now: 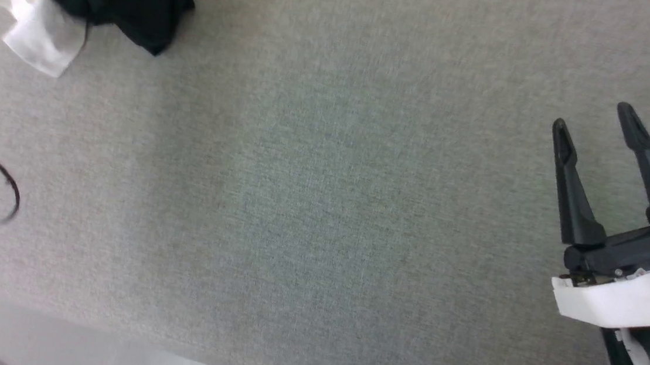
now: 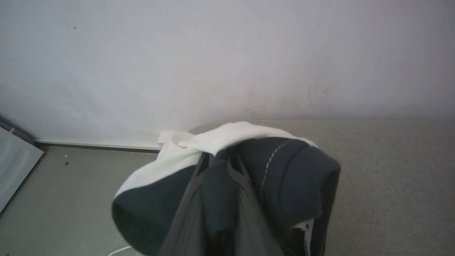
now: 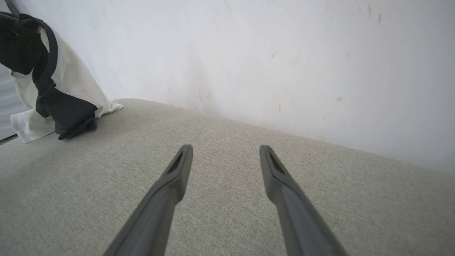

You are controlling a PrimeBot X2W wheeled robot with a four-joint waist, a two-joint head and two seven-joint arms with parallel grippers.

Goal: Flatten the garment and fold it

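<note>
The garment is bunched at the far left of the grey table surface, with its white body and black sleeves crumpled together. In the right wrist view, the garment hangs as a raised bundle and its lower end touches the surface. My left gripper is closed on it. The two fingers stand nearly together, with black fabric pinched between them and white fabric draped over the tips. My right gripper is spread wide and holds nothing. It hovers over bare surface at the near right, well apart from the garment. A pale wall stands behind the table.
</note>
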